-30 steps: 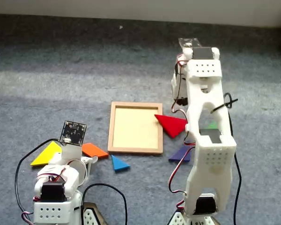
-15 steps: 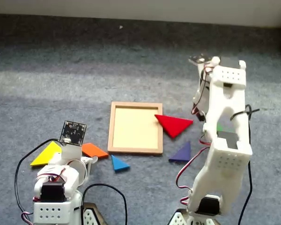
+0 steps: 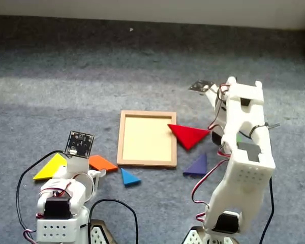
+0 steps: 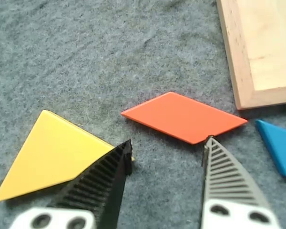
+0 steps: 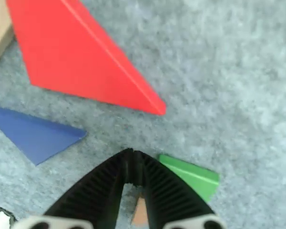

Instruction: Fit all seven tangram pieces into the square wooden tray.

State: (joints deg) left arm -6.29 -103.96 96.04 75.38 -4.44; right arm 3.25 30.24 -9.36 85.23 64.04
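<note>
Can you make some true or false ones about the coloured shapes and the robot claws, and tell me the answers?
1. No shape is fitted inside the wooden tray. True.
2. The left gripper is holding the orange parallelogram. False: its fingers are open and the parallelogram lies flat on the carpet by their tips.
3. The red triangle sits right next to the yellow triangle. False: the red one is at the tray's right edge, while the yellow one is far off on the tray's left.
4. The right gripper is shut with nothing in it. True; a green piece lies on the carpet beside it.
</note>
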